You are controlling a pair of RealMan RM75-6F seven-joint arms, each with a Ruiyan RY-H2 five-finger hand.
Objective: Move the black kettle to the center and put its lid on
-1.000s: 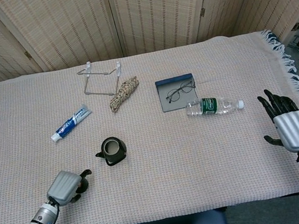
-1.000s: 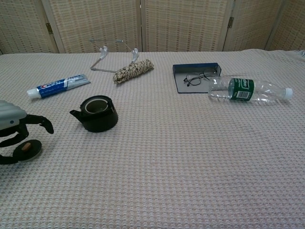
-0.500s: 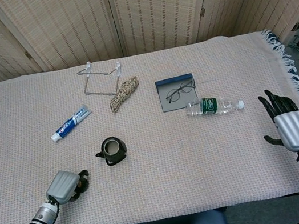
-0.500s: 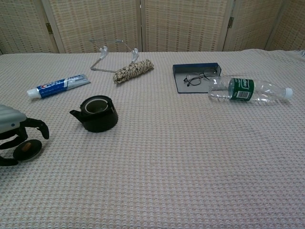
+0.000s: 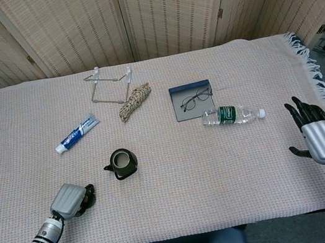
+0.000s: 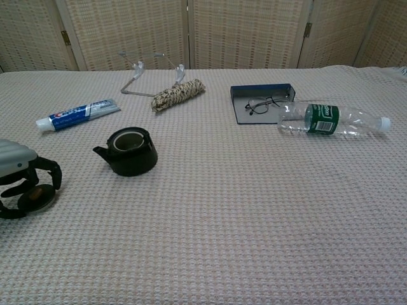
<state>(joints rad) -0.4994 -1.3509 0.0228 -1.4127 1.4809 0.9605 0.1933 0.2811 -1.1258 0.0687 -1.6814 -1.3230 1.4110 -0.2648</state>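
The black kettle (image 5: 123,164) (image 6: 131,151) stands uncovered on the cloth, left of the table's middle, spout pointing left. Its round black lid (image 6: 35,196) (image 5: 88,199) lies flat near the front left edge. My left hand (image 5: 71,201) (image 6: 19,173) is over the lid, with its dark fingers (image 6: 51,173) curled closely around the rim. My right hand (image 5: 319,133) hovers at the table's right edge, fingers straight and apart, holding nothing; only the head view shows it.
A toothpaste tube (image 5: 77,133) lies behind the kettle, with a wire stand (image 5: 110,84) and a rope bundle (image 5: 134,101) further back. A blue tray with glasses (image 5: 191,100) and a lying water bottle (image 5: 233,114) sit right of centre.
My left hand's fingers have curled in tighter around the lid. The right hand has drifted slightly down and to the right. The kettle has not moved.
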